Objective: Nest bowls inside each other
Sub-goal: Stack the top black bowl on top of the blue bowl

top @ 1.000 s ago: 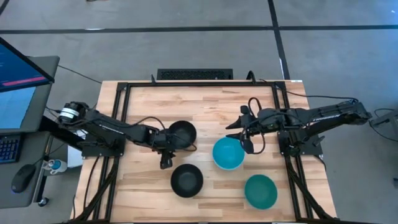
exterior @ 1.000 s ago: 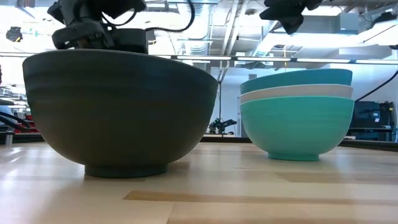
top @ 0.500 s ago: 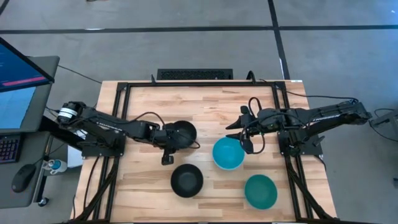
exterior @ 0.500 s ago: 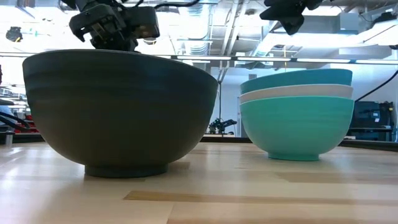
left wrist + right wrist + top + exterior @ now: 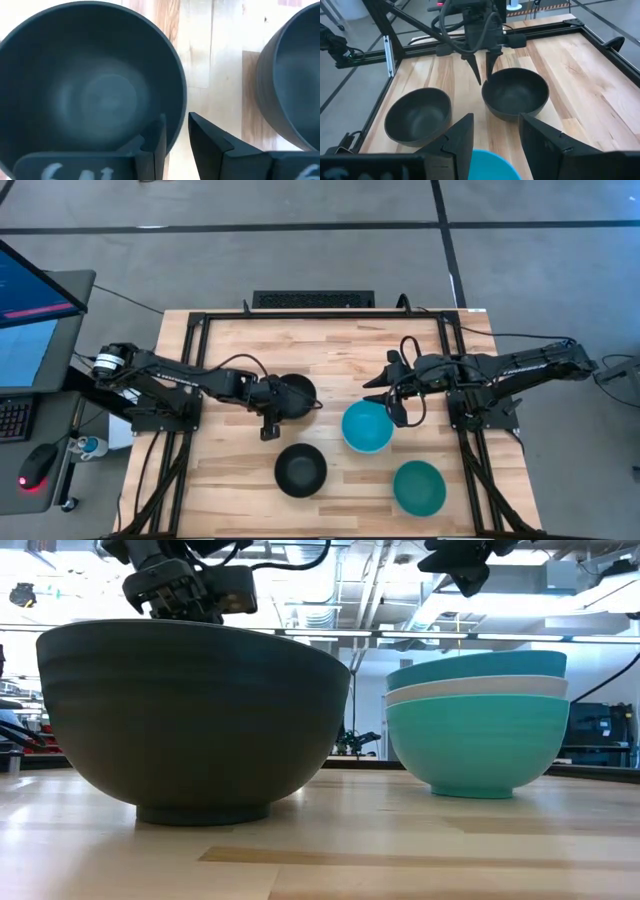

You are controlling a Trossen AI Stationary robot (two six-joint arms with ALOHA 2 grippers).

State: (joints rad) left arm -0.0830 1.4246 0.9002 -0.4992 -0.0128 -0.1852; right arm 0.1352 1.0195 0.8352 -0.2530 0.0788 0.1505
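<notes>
A black bowl (image 5: 295,392) stands on its base mid-table, and a second black bowl (image 5: 300,470) stands nearer the front edge. My left gripper (image 5: 272,412) is open and points down at the first bowl's rim (image 5: 177,120). One finger (image 5: 152,147) is over the inside and the other (image 5: 210,140) is outside; I see no touch. My right gripper (image 5: 495,130) is open and empty, hovering by a light blue bowl (image 5: 367,427). In the low view a white bowl's rim (image 5: 475,688) shows under the blue one. A teal bowl (image 5: 418,487) stands at the front right.
A black metal frame (image 5: 200,320) runs round the tabletop, with cables down both sides. The bare wood (image 5: 330,345) on the far half of the table is free. A monitor and a mouse are off the table's left side.
My left gripper has moved toward the table's far edge and a little right, ending at the rim of the farther black bowl. The bowls and my right arm have kept still.
</notes>
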